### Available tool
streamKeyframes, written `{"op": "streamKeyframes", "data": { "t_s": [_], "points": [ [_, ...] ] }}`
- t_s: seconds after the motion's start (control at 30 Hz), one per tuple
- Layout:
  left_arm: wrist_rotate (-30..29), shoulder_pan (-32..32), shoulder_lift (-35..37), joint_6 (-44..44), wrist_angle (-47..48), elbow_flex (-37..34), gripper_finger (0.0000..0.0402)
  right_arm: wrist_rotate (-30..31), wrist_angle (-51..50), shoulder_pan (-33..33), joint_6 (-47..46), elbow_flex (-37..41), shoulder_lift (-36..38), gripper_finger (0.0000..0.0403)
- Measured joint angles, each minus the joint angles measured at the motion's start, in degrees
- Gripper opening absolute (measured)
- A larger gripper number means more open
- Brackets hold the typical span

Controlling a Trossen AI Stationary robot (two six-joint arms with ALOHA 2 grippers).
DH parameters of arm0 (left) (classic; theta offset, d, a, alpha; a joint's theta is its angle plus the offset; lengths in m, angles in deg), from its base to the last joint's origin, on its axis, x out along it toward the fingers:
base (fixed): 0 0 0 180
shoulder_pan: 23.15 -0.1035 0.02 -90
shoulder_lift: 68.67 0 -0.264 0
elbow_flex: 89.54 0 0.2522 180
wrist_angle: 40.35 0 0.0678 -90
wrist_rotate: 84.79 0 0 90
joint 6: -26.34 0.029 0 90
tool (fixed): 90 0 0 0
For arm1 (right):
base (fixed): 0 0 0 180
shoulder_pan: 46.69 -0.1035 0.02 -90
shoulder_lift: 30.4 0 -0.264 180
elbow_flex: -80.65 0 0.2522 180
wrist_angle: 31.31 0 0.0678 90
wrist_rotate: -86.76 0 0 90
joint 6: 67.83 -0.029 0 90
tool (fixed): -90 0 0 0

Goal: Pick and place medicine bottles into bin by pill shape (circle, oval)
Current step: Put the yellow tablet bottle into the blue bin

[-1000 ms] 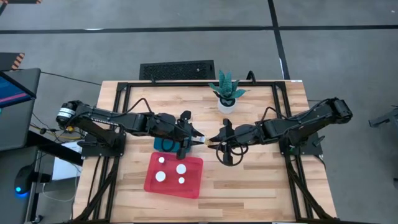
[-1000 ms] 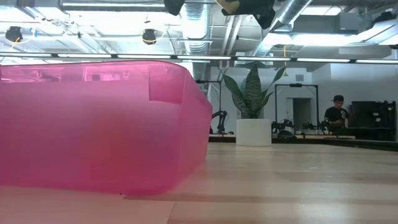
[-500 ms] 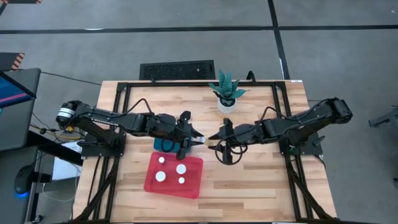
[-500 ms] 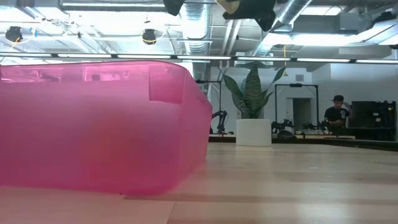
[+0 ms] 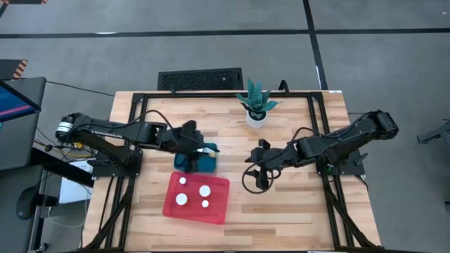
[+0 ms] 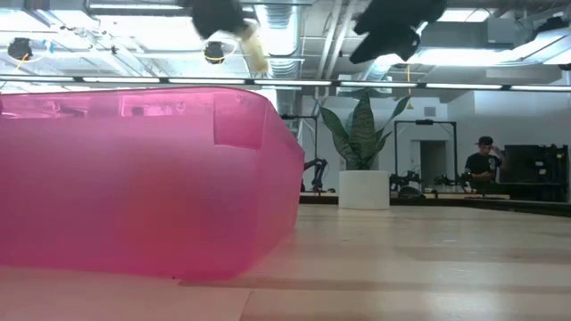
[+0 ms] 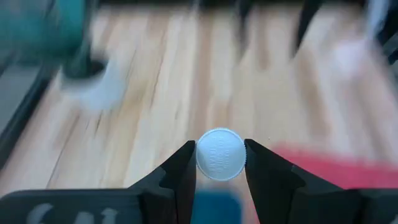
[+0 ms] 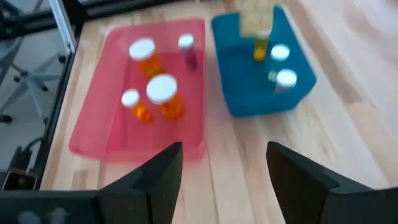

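the left gripper [image 7: 220, 163] is clamped on a bottle [image 7: 220, 154], both fingers [image 7: 184, 168] pressed against the sides of its white cap. only the round cap top shows in the left wrist view, so the bottle's long axis appears to run straight away from the camera, in line with the gripper; its body is hidden.

in the high view the left gripper [image 5: 202, 149] sits at the far edge of the blue bin [image 5: 205, 164], roughly above it. judged from this, the coming move is a release: the bottle lies directly over or just beyond the bin's far rim, and whether it clears the rim cannot be told for certain. the left arm is plainly the nearer one to the blue bin.

the right gripper [image 8: 222, 163] has its fingers spread wide and holds nothing. it hangs on the side of the blue bin away from the left arm [image 5: 264, 156], near but apart.

the blue bin [image 8: 245, 74] already holds at least three bottles, white caps showing. the pink bin [image 8: 118, 118], touching or just beside the blue bin on its near side, holds four: two amber-bodied with white caps, one smaller amber, one with a dark reddish body. no bottles show loose on the table [image 5: 295, 204].

risk, as a judgement: an early release could land the bottle on the rim.
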Motion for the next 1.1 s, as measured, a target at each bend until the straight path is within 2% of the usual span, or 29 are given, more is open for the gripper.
{"op": "streamKeyframes", "data": {
  "t_s": [0.13, 0.23, 0.6, 1.1],
  "points": [
    [-3.23, 0.3, 0.75, -4.4, 12.51, -0.57, 0.0117, 0.0, -3.47, -1.79, -1.54, 0.0, 0.0, 0.0231],
    [-4.05, 1.15, 1.03, -6.04, 14.92, -3.31, 0.0117, 0.01, -4.95, -2.84, -2.8, 0.0, 0.0, 0.0228],
    [-6.06, 2.36, 0.88, -7.56, 4.53, -16.53, 0.0118, -0.01, -5.0, -4.15, -4.8, 0.0, 0.0, 0.0225],
    [-6.75, 2.12, 0.35, -3.49, 0.3, -21.72, 0.0119, -0.02, -4.99, -4.15, -5.05, 0.0, 0.0, 0.0223]
  ]
}}
